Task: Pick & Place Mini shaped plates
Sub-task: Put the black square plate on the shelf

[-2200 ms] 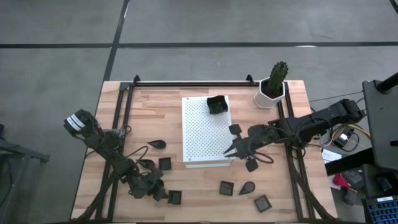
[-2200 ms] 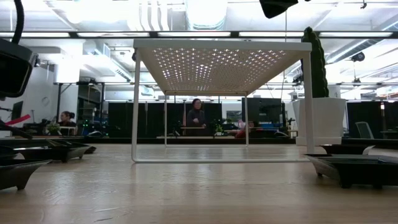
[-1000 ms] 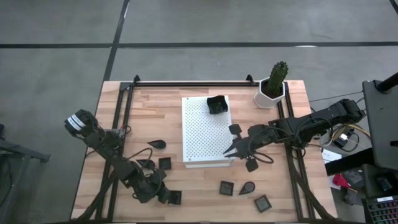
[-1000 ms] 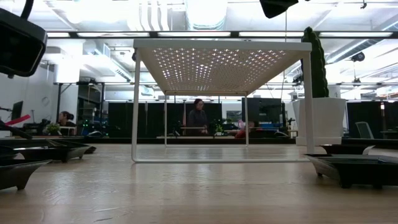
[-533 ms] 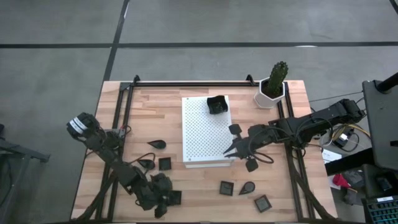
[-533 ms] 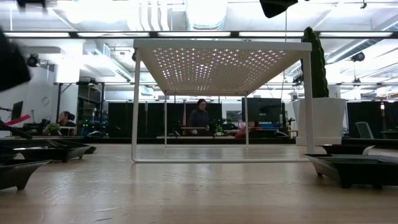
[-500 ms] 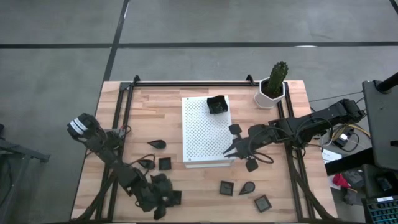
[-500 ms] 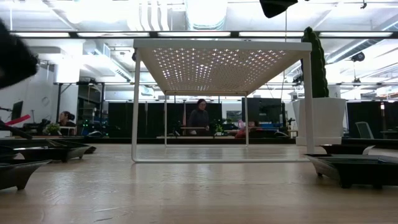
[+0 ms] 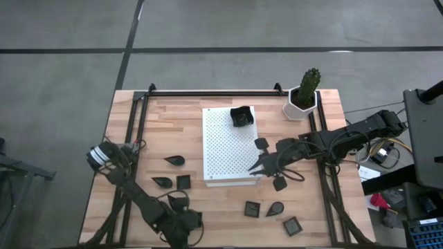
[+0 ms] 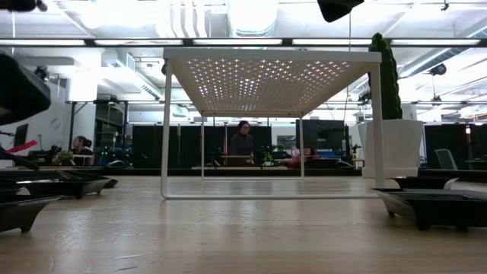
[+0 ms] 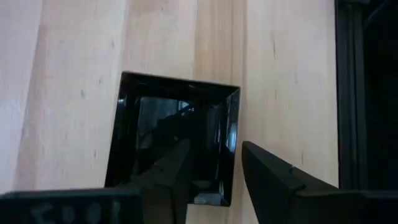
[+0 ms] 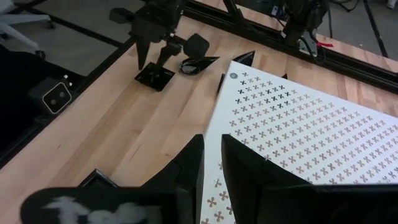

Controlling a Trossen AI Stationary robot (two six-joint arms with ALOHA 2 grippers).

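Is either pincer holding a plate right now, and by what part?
No. The left pincer is open over a square plate's edge, not closed. The right pincer holds nothing.

a: what is carried by the wooden bench point(image 9: 152, 138)?
b: a white perforated board point(image 9: 228, 149), a potted cactus point(image 9: 303, 97) and scattered mini shaped plates point(image 9: 183, 182) are seen resting directly on it.

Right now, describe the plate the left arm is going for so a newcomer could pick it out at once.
Start at the white perforated board, then go to the table's near-left corner, where the left gripper hovers. The square black plate lies right under its open jaws. It is the plate nearest the table's front edge on that side; the square plate and teardrop plate lie farther back.
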